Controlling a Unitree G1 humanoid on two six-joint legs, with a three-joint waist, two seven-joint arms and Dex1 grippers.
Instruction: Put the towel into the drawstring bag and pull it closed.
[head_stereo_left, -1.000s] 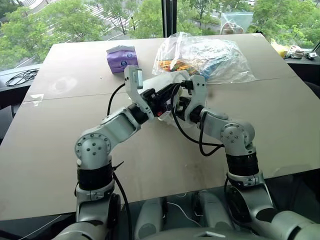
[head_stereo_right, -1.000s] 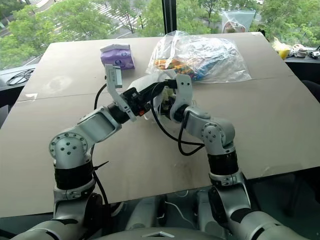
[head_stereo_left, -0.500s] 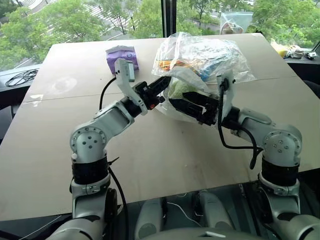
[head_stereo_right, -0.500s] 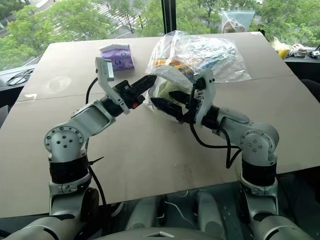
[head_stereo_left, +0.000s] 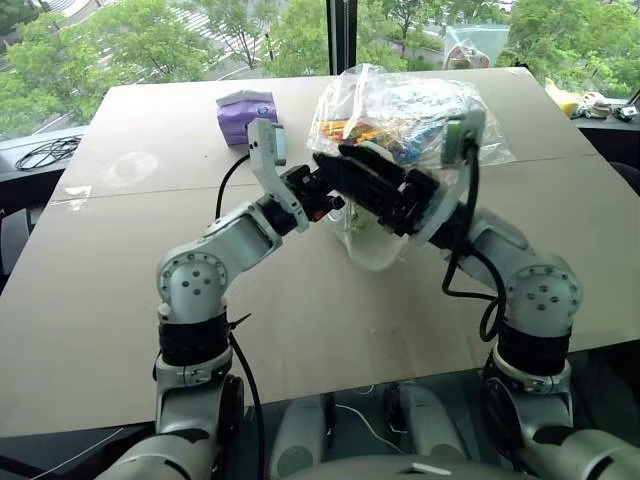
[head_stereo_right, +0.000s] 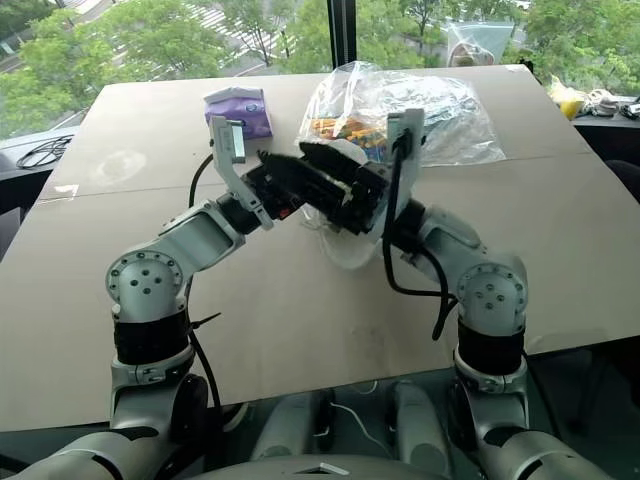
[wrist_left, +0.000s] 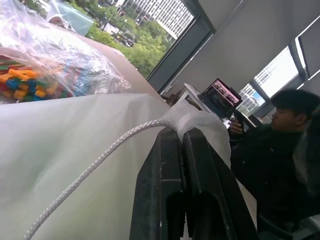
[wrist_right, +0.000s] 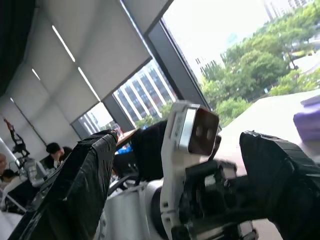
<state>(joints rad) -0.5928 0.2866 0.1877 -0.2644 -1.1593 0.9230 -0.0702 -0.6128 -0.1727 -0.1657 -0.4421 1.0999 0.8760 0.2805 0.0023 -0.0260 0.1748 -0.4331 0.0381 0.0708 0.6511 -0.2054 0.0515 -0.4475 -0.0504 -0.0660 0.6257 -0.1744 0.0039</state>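
The white drawstring bag (head_stereo_left: 372, 238) hangs above the table's middle, sagging under both grippers. My left gripper (head_stereo_left: 333, 199) is shut on the bag's upper edge. In the left wrist view its black fingers (wrist_left: 170, 180) pinch the white fabric (wrist_left: 75, 150) where the white cord (wrist_left: 100, 160) runs into the hem. My right gripper (head_stereo_left: 338, 170) is raised over the bag, pointing toward the left wrist. It is open, and its fingers (wrist_right: 75, 190) stand wide apart with nothing between them. The bag's fabric and the grippers hide the towel.
A clear plastic bag of colourful sticks (head_stereo_left: 405, 110) lies just behind the grippers. A purple tissue pack (head_stereo_left: 243, 110) sits at the back left. The brown table (head_stereo_left: 120, 300) has bare room in front and to both sides. A seated person (wrist_left: 280, 145) is off to one side.
My right gripper has come up out of the bag's mouth and swung high above it, still open. The green towel, seen in the bag half a second ago, is now covered. The left gripper keeps its hold.
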